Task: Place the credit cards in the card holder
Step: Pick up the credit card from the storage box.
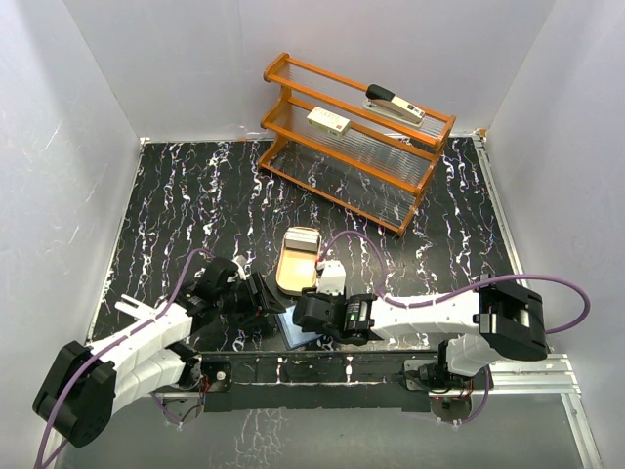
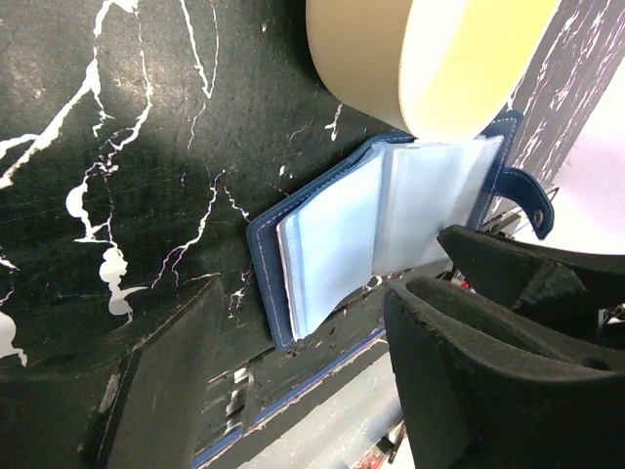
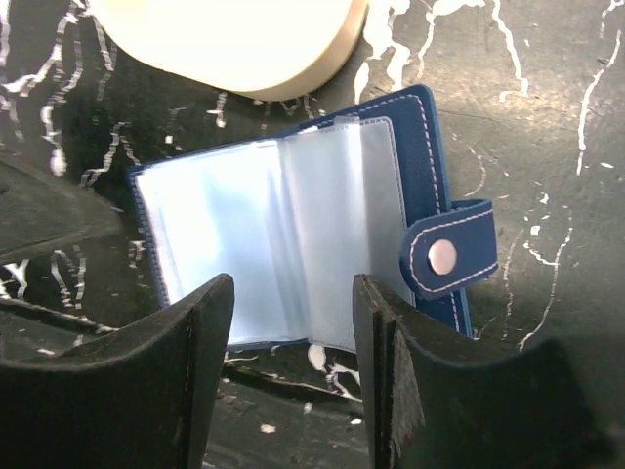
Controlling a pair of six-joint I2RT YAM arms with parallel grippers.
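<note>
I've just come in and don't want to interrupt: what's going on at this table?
Two robot arms are working at a small dark navy folding card holder, which lies open on the black marbled table with its pale blue pockets showing. The left gripper and the right gripper are both poised at it, jaws open, holding nothing. A pale whitish card lies in the tan oval wooden tray just beyond.

The top camera looks down from above and behind the arm bases over the whole black, white-veined marble-patterned table (image 1: pixel 195 215). Both wrist cameras sit low and close, facing the tabletop from opposite sides. All three share the open dark navy folding card holder (image 1: pixel 296 329) (image 2: pixel 361 234) (image 3: pixel 283 234) and the adjacent tan oval wooden tray (image 1: pixel 280 269) (image 2: pixel 356 49) (image 3: pixel 244 49).
</note>
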